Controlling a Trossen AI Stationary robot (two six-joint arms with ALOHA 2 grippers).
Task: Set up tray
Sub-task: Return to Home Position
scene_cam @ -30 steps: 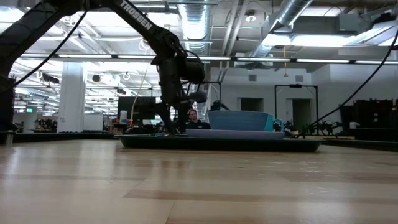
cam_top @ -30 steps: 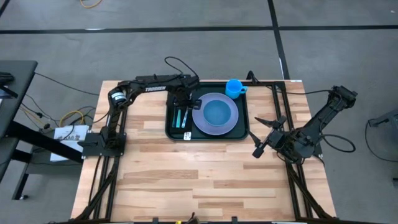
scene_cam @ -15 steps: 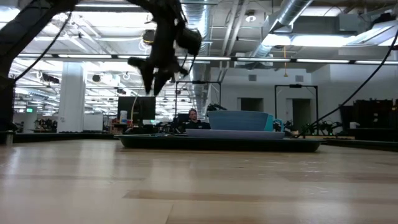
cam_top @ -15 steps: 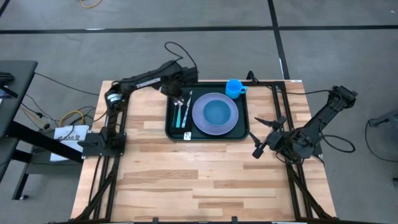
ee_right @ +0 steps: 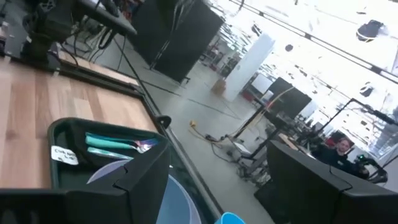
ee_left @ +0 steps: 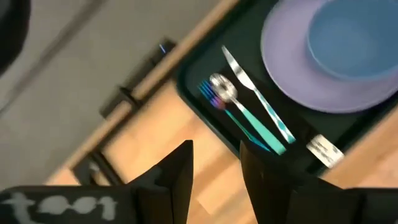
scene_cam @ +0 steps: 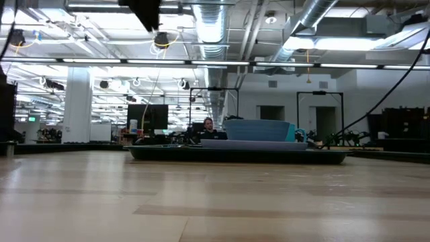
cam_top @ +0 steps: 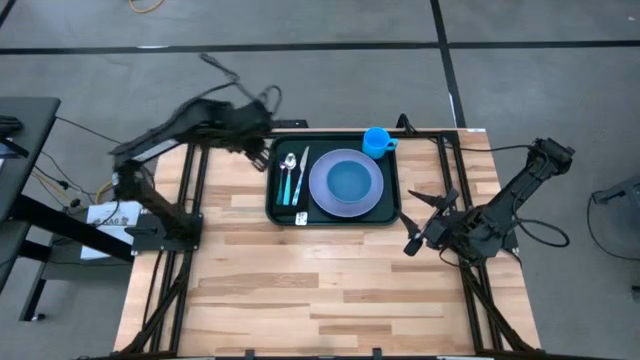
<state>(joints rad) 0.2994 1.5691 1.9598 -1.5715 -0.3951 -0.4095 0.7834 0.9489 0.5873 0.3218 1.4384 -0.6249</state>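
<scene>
Inspection of the table (cam_top: 300,290) found the tray (cam_top: 334,222) lying flat on its far half, roughly midway between the two arms.

**Contents**
- The lavender plate (cam_top: 322,190) sat in the middle and right of the tray, with a blue bowl (cam_top: 350,180) on it.
- A blue cup (cam_top: 376,140) stood at the tray's far right corner.
- The cutlery (cam_top: 292,178) lay side by side in the left part of the tray, just beside the plate. The left wrist view showed a spoon (ee_left: 222,87) and a knife (ee_left: 258,102).
- Whether a napkin lay under the cutlery could not be told.
- A small white label (cam_top: 300,217) lay at the near edge.

**Arms**
- The left gripper (ee_left: 214,168) was raised off the table beyond the tray's far left corner. Its fingers were spread, with nothing between them.
- The right gripper (cam_top: 418,222) was held high, near the tray's right side but apart from it. Its fingers were spread wide and it was likewise empty.

**Assessment**
The place setting appeared complete, since every item visible was already on the tray and nothing was loose on the table. In my judgement, what remained was for the left arm to fold into a rest posture like the right arm's. The tray needed no further handling, provided the arm kept clear of the cup on its way.
</scene>
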